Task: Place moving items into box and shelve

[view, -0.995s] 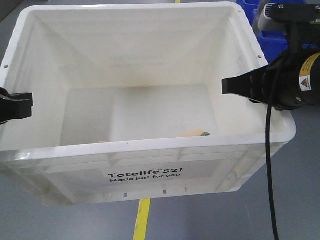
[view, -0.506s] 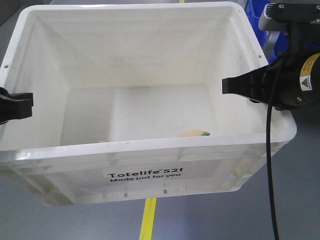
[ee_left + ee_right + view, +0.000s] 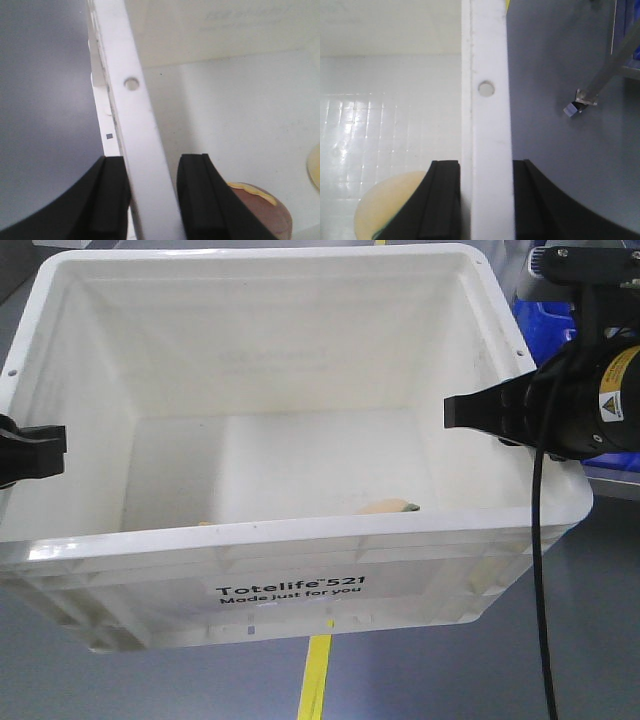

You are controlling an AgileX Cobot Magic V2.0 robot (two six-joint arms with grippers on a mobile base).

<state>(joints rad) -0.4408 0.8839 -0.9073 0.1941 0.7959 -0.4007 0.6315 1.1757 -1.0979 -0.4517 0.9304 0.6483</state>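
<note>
White plastic crate (image 3: 300, 540): large, rectangular, ribbed rim, open top; "Totelife 521 Made just for you" is printed on the wall at 6 o'clock in the front view.
Left gripper (image 3: 151, 170): at 9 o'clock on the crate; its black jaws are clamped on the rim wall (image 3: 135, 125), one outside and one inside, just below a small round hole.
Right gripper (image 3: 486, 172): at 3 o'clock on the crate; its jaws pinch that rim (image 3: 487, 125) in the same way, one each side, both pressed to the plastic.
Yellow-tan lump (image 3: 388, 507): on the crate floor at about 5 o'clock, close to the near wall, green edge showing; in the right wrist view it lies just inside the inner finger (image 3: 385, 200).
Greyish-pink lump (image 3: 260, 210): on the crate floor at about 7 o'clock, just beside the left gripper's inner finger, a yellowish patch on top; mostly hidden behind the near wall in the front view.
Blue bins (image 3: 545, 320): beyond the crate at 1 o'clock, partly hidden by the right arm.
Yellow line (image 3: 318, 680): on the grey floor at 6 o'clock, under the crate.
Black cable (image 3: 540, 570): hangs from the right arm at 4 o'clock.
</note>
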